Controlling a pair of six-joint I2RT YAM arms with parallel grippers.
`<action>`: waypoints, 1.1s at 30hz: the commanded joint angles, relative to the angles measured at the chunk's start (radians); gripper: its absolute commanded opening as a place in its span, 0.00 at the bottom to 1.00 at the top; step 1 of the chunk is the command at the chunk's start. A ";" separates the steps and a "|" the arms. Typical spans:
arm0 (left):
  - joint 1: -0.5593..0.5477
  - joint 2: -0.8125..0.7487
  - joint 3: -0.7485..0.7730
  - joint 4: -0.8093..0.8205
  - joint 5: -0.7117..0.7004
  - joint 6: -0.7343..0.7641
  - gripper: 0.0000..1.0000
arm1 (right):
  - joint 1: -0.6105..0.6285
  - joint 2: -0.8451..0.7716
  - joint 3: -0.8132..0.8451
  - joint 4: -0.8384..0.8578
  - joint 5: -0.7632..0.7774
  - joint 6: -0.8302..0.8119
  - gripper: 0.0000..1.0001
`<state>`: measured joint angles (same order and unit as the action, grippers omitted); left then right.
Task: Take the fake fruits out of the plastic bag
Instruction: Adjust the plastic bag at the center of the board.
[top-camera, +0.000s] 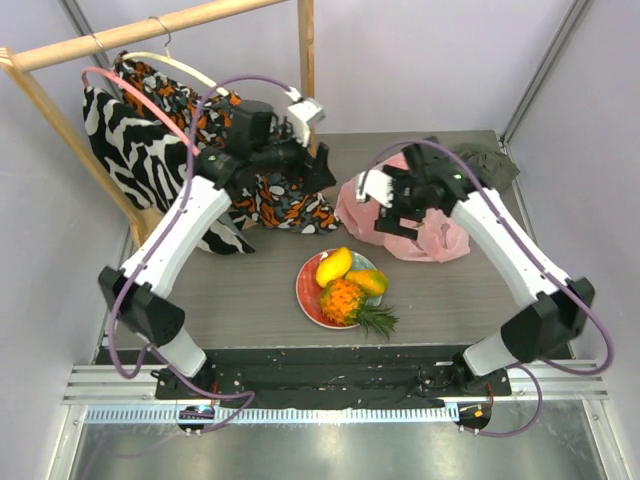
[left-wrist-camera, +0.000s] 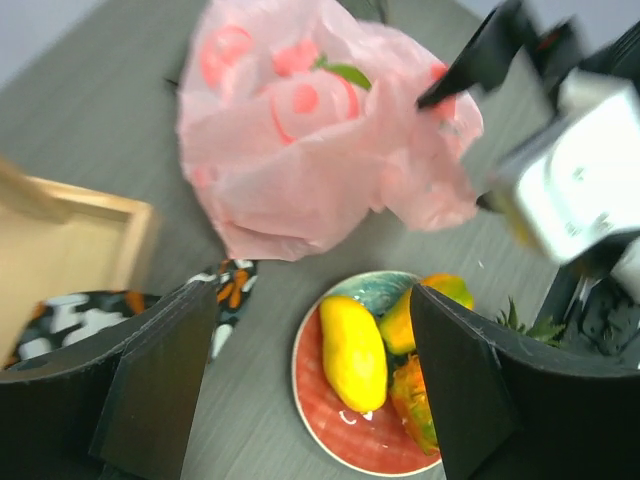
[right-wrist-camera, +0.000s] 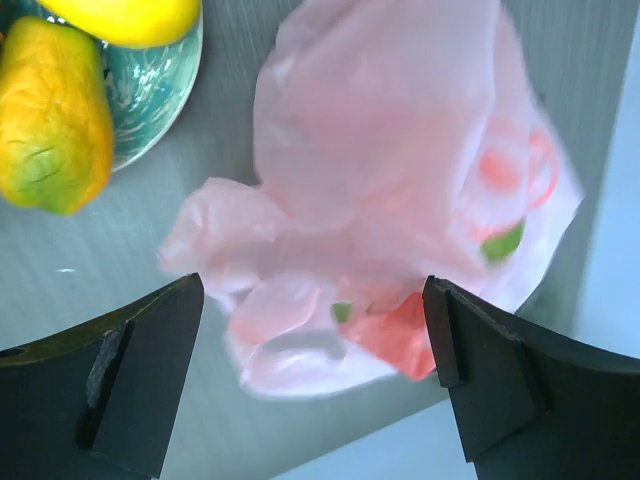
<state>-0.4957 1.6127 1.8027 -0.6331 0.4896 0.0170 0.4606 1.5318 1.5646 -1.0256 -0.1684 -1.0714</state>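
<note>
Nearest the arms, bare counter (top-camera: 240, 290) rings the plate (top-camera: 303, 290) holding three fake fruits, among them a mango (top-camera: 333, 265) and a pineapple (top-camera: 342, 298). Behind it, to the right, lies the crumpled plastic bag (top-camera: 440, 240), a red shape printed on it. Patterned clothes (top-camera: 290, 205) crowd the far left. Both grasping parts gape wide and empty: the right end effector (right-wrist-camera: 312, 283) above the bag, the left end effector (left-wrist-camera: 312, 290) beside the clothes.

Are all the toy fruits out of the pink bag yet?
Yes. A yellow mango, an orange-green piece and an orange pineapple already lie on the round red-and-teal plate. The right fingers hang open over the thin pink plastic bag, holding nothing. Nothing seems left inside.
</note>
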 joint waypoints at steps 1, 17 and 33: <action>-0.087 0.062 0.012 -0.005 -0.006 0.047 0.82 | -0.109 -0.085 -0.123 0.021 -0.084 0.286 1.00; -0.293 0.182 -0.048 0.013 -0.008 0.086 0.91 | -0.536 -0.033 0.118 -0.021 -0.529 0.764 1.00; -0.417 0.260 -0.072 0.013 -0.275 0.024 0.33 | -0.542 -0.117 -0.391 0.186 -0.051 0.392 0.96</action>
<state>-0.9230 1.9263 1.7264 -0.6369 0.2619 0.0341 -0.0891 1.4788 1.2339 -0.9600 -0.3416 -0.5411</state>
